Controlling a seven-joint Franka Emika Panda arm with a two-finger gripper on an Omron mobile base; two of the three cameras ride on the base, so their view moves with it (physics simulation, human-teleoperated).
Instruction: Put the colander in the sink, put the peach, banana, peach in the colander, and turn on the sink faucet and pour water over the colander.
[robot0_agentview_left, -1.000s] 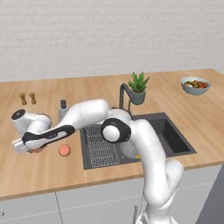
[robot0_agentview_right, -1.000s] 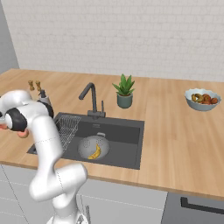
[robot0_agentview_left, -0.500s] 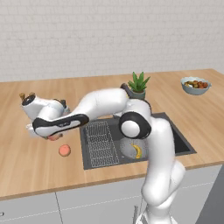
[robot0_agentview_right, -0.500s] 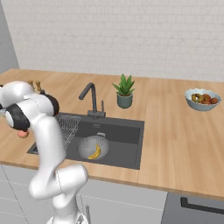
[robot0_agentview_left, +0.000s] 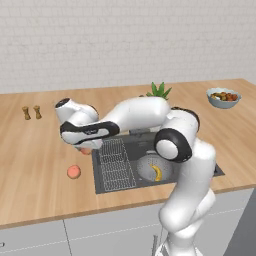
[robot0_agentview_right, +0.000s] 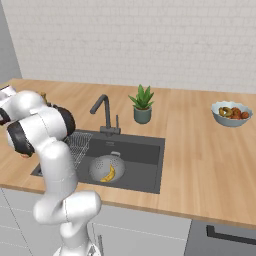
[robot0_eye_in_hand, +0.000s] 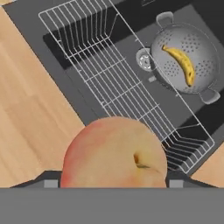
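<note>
- Jaws clamped wide around a peach (robot0_eye_in_hand: 114, 153), carried above the near-left rim of the sink (robot0_eye_in_hand: 78, 103).
- From there the colander (robot0_eye_in_hand: 186, 59) lies beyond the wire rack (robot0_eye_in_hand: 118, 83), off toward the sink's right half.
- Colander sits in the basin, holding just the banana (robot0_eye_in_hand: 181, 63).
- Second peach (robot0_agentview_left: 74, 171) waits on the counter (robot0_agentview_left: 35, 165), left of the sink.
</note>
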